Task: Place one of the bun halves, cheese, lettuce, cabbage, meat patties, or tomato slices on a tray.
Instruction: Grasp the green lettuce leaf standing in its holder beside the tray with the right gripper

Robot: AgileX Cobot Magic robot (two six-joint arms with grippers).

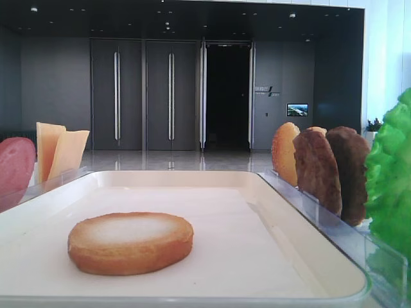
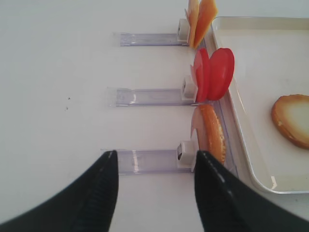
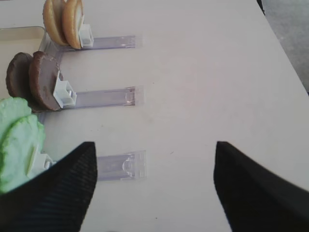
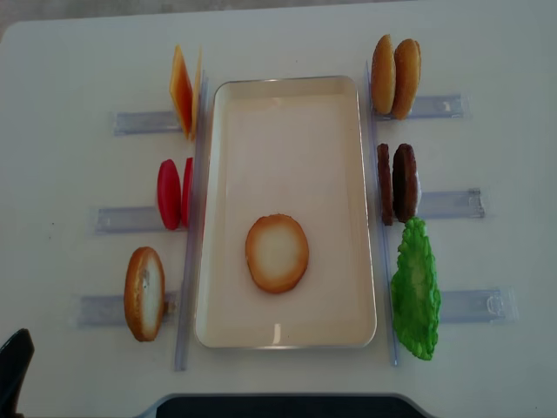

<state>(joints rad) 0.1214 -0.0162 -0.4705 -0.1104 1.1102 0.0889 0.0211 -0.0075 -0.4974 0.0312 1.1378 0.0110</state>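
- Exterior high view, low at the tray's near edge: one bun half (image 1: pixel 130 242) lies flat, pale face up, on the cream tray (image 1: pixel 270 212); cheese slices (image 1: pixel 59 151) and a tomato slice (image 1: pixel 14 170) stand on edge to the left; an upright bun half (image 1: pixel 284 154), two meat patties (image 1: pixel 334 170) and lettuce (image 1: pixel 392 173) stand to the right; no fingers show.
- Right wrist view: the right gripper (image 3: pixel 154 186) has its two dark fingers (image 3: pixel 58 193) spread wide with bare table between them, gripping nothing; the lettuce (image 3: pixel 19 140) sits just beyond the left finger, in a clear plastic holder (image 3: pixel 118 166); meat patties (image 3: pixel 36 82) and paired bun halves (image 3: pixel 63 21) stand farther ahead, left.
- Left wrist view: the left gripper (image 2: pixel 154 188) likewise has fingers (image 2: pixel 91 198) parted and empty; an upright bun half (image 2: pixel 212 133) stands just ahead of the right finger; tomato slices (image 2: pixel 215 75) and cheese (image 2: pixel 200 19) farther on; the tray (image 2: pixel 241 125) lies right, holding the flat bun half (image 2: pixel 292 118).
- Overhead realsense view: the flat bun half (image 4: pixel 277 252) rests near the tray's (image 4: pixel 287 131) middle; only a dark finger tip shows at the lower left corner.
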